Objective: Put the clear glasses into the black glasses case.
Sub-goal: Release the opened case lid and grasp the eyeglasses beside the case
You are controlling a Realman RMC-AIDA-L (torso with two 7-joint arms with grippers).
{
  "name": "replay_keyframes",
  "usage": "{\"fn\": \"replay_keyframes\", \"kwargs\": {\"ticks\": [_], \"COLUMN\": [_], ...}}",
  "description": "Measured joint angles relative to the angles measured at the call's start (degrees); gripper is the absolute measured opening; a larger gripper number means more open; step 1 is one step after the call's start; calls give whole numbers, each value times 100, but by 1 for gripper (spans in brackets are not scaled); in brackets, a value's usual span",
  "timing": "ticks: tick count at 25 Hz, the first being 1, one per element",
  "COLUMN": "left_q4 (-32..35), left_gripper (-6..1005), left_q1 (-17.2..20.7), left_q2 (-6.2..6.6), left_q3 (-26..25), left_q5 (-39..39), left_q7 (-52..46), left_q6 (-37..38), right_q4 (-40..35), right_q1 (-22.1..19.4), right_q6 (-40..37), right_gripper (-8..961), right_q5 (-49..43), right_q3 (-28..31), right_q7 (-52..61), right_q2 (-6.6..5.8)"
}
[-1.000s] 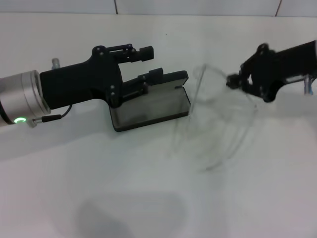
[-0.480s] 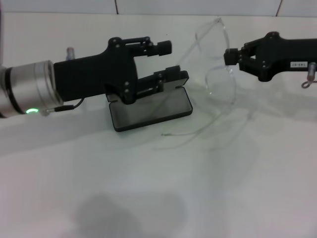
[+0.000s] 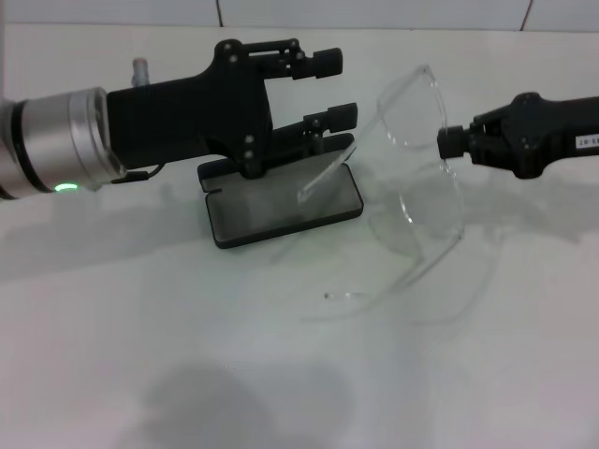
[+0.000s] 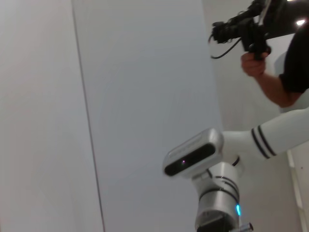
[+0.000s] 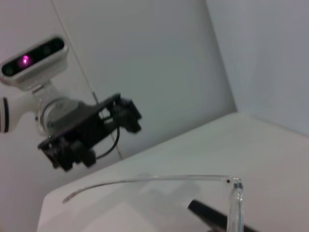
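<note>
The black glasses case (image 3: 281, 204) lies open on the white table, grey lining up, its lid (image 3: 225, 168) raised behind. My left gripper (image 3: 337, 87) hovers open over the lid's far end, with its lower finger (image 3: 339, 114) close to the lid edge. At the lens's upper edge, my right gripper (image 3: 447, 145) is shut on the clear glasses (image 3: 416, 164), which hang just right of the case. One clear arm (image 3: 326, 178) slants over the case's right end; the other arm's tip (image 3: 339, 296) nears the table. The right wrist view shows a clear arm (image 5: 154, 180) and its hinge.
White table (image 3: 140, 355) stretches out in front of the case. A tiled wall edge (image 3: 374, 14) runs along the back. In the right wrist view the left gripper (image 5: 89, 135) and wrist camera (image 5: 33, 57) show farther off.
The right gripper turned the glasses and brought them higher and nearer the case, so one arm now crosses the case's right end. The left gripper shifted slightly right and back.
</note>
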Motion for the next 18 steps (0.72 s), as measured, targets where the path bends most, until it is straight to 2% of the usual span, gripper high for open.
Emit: {"fn": "replay_keyframes", "kwargs": {"ticks": [6, 7, 13, 18], "left_q4": [21, -39, -183, -331], "left_gripper": [483, 483, 482, 482], "left_q1": [-157, -287, -466, -516], "left_q2": [0, -30, -148, -157], "left_q3": [18, 35, 68, 121], "left_q5": [12, 171, 479, 481], "left_q7": [38, 54, 126, 199], "left_q6": [87, 50, -186, -233], "right_q4": [90, 120, 152, 156], "right_q1": [253, 307, 427, 437], "right_q6": [-258, -327, -581, -633], "right_gripper": [36, 36, 35, 35], "right_q5": [-447, -455, -482, -482], "right_q3": [4, 6, 3, 4], "right_q7": [148, 156, 158, 166], "right_q2": [-52, -52, -34, -5]}}
